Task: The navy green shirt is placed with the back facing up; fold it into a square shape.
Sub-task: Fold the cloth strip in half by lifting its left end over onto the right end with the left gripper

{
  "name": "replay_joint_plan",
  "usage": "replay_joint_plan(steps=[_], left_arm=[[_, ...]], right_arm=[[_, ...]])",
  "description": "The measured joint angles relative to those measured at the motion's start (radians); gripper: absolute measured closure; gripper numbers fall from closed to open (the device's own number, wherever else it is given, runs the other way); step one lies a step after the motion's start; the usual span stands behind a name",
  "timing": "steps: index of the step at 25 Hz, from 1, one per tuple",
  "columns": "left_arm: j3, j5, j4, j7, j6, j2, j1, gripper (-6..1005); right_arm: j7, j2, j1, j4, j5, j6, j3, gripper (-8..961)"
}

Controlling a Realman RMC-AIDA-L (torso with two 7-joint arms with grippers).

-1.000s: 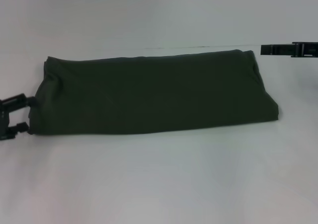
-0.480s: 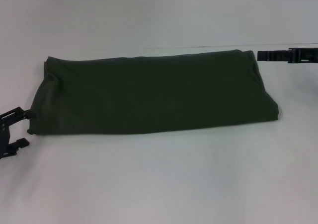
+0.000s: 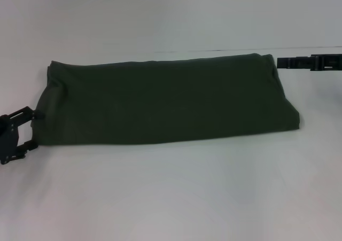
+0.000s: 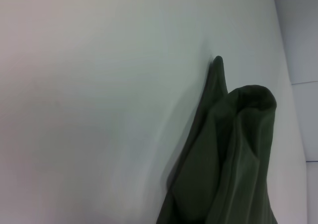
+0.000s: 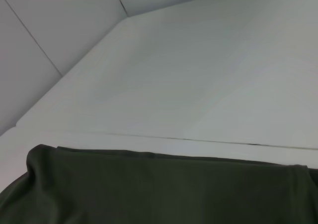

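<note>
Shirt (image 3: 165, 102) unmoved; left gripper (image 3: 33, 129) closer, seemingly touching.

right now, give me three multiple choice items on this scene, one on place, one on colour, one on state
1. Where is the left tool?
A. at the shirt's left end
B. above the shirt's middle
C. at the shirt's far right corner

2. What colour is the shirt?
A. red
B. dark olive green
C. yellow

3. How does the shirt lie?
A. spread flat, sleeves out
B. hanging in the air
C. folded into a long band on the table

Answers: 1 A, its fingers flank the left edge. 2 B, seen in all views. 3 C, no sleeves show; the right tool sits by the far right corner.
</note>
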Motion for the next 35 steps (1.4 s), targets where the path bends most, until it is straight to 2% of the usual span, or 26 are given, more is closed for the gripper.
replay_joint_plan(steps=[14, 25, 35], left_arm=[[0.004, 0.005, 0.007, -0.017, 0.014, 0.011, 0.031, 91], [0.023, 0.008, -0.009, -0.010, -0.054, -0.003, -0.015, 91], [0.046, 0.004, -0.017, -0.016, -0.069, -0.003, -0.020, 92]], right_arm=[[0.011, -0.007, -0.002, 0.013, -0.019, 0.007, 0.009, 135], [0.012, -0.007, -0.002, 0.012, -0.014, 0.001, 0.009, 135], [0.012, -0.007, -0.008, 0.012, -0.013, 0.000, 0.012, 136]])
